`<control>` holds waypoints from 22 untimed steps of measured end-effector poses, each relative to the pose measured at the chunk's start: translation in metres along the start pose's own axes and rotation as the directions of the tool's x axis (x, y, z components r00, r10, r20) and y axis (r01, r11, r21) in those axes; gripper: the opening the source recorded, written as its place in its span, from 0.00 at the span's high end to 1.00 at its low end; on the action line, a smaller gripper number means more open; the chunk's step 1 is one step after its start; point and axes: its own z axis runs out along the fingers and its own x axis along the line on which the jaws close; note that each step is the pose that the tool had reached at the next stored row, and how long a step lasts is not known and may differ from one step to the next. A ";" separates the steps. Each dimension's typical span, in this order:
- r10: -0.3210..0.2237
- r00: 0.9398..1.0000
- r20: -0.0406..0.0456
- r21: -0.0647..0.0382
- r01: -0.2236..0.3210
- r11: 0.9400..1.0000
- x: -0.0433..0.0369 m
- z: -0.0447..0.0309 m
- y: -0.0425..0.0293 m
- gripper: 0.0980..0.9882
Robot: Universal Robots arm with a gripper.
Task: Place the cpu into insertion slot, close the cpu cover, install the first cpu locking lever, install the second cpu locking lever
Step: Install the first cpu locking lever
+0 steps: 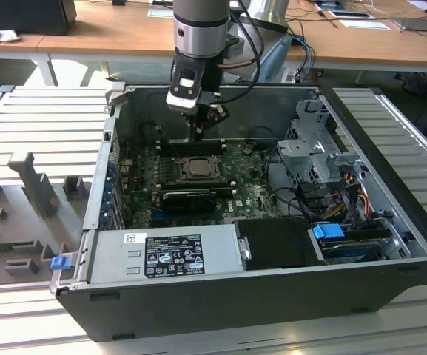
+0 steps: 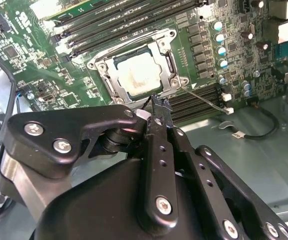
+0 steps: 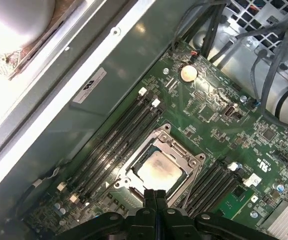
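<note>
Inside the opened computer case (image 1: 220, 314), the fingers (image 1: 197, 132) are pressed together, and nothing is seen pinched between them. In both wrist views the fingers (image 3: 150, 197) (image 2: 162, 107) are held at the edge of the insertion slot (image 1: 182, 164); contact cannot be told. The cpu (image 3: 158, 170) (image 2: 139, 75) is seated in the slot, and the cpu cover (image 3: 183, 157) (image 2: 169, 61) is laid flat around it. In the exterior view the slot is found at 6 o'clock from the fingers, and the power supply (image 1: 165, 255) at 6 o'clock from the slot. In the second wrist view a thin metal lever (image 2: 203, 98) is seen running out from one socket corner.
</note>
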 end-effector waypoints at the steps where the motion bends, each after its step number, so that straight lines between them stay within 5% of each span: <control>1: -0.017 1.000 -0.001 0.001 0.017 1.000 0.0000 0.0000 0.0000 0.99; 6: -0.076 0.997 -0.003 0.002 0.076 0.997 0.0000 0.0001 0.0000 0.99; 14: -0.200 0.980 -0.009 0.006 0.200 0.980 0.0000 0.0001 0.0000 0.99; 19: -0.269 0.963 -0.012 0.008 0.269 0.963 0.0003 0.0005 -0.0004 0.99; 22: -0.324 0.946 -0.015 0.009 0.324 0.946 0.0003 0.0009 -0.0004 0.99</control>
